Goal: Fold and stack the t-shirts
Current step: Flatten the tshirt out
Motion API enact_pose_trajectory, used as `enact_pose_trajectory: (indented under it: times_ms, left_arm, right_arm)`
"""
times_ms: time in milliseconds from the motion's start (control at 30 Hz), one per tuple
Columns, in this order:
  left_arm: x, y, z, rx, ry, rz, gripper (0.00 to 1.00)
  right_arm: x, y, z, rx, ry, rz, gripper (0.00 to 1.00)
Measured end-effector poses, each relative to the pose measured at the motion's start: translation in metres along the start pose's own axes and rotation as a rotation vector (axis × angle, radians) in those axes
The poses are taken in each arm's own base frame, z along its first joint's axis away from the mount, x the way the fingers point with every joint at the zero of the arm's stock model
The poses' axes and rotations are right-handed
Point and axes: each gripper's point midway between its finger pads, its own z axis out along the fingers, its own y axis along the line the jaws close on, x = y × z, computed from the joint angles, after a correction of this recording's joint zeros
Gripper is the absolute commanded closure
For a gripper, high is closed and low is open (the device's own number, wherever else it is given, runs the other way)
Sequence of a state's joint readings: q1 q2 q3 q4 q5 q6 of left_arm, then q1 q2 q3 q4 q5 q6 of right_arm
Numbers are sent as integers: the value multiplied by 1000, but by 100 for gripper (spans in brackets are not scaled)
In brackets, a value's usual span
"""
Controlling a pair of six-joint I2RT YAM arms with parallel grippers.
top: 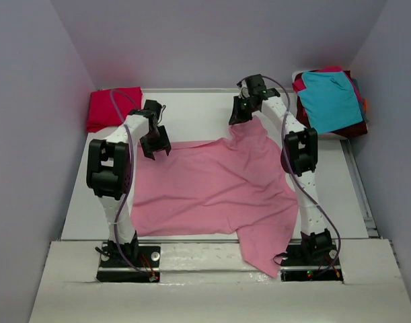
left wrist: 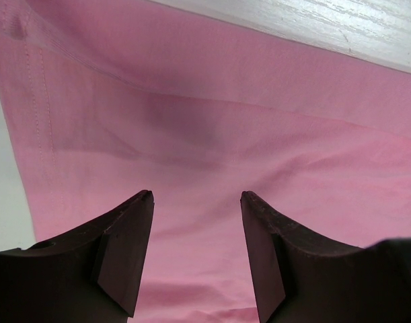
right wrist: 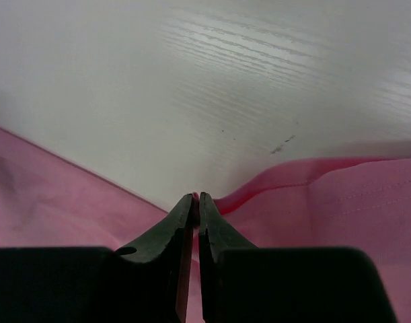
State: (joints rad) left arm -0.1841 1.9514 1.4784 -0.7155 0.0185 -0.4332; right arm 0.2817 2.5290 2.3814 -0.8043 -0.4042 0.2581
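A light pink t-shirt [top: 212, 188] lies spread over the middle of the white table [top: 192, 108], one corner hanging past the near edge. My right gripper [top: 240, 114] is at the shirt's far right corner, shut on a fold of the pink cloth. In the right wrist view the jaws [right wrist: 196, 196] stand almost together with a sliver of pink t-shirt [right wrist: 366, 202] pinched between them. My left gripper [top: 155, 147] hovers over the far left corner, open and holding nothing. Between its fingers [left wrist: 197, 196] only flat pink t-shirt [left wrist: 212, 121] shows. A folded crimson t-shirt [top: 113, 108] rests at the far left.
At the far right a pile of t-shirts sits beside the table, a teal one [top: 331, 99] on top of a maroon one [top: 356, 128]. Grey walls close in on the left, right and back. Both arm bases stand at the near edge.
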Motion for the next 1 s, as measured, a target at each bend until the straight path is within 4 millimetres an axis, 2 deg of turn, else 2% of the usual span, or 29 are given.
enact_pose_trajectory:
  times_ms: [100,133,267,333,433,567,667,800,900,1000]
  left_arm:
    - [0,-1,0,1,0,4,35]
    - [0,-1,0,1,0,5,35]
    - [1,-1,0,1,0,9,35]
    - [1,-1,0,1,0,10,35]
    - [1,-1,0,1,0,10,35]
    - [5,1,3,-3,7,10,35]
    - [10,4,7,-9,20,10,35]
    - [16,6,10,-15,32,10,35]
    - [15,6,11,-11,30,10,35]
    - [15,5,11,-10,28,10,35]
  right_arm:
    - [3,0,2,3,7,-6,68]
    - [3,1,3,5,7,-7,58]
    - [2,-5,4,42,-2,-7,42]
    - [0,-12,4,82,-13,1,39]
    - [6,-25,0,158,-13,27,38]
    - [28,-35,-25,261,5,96,39]
    - [28,-33,-53,308,-39,129,40]
    - [16,-29,-72,336,-99,140,42]
    - [11,-33,-70,360,-113,151,47]
    - [12,-41,-56,378,-95,170,51]
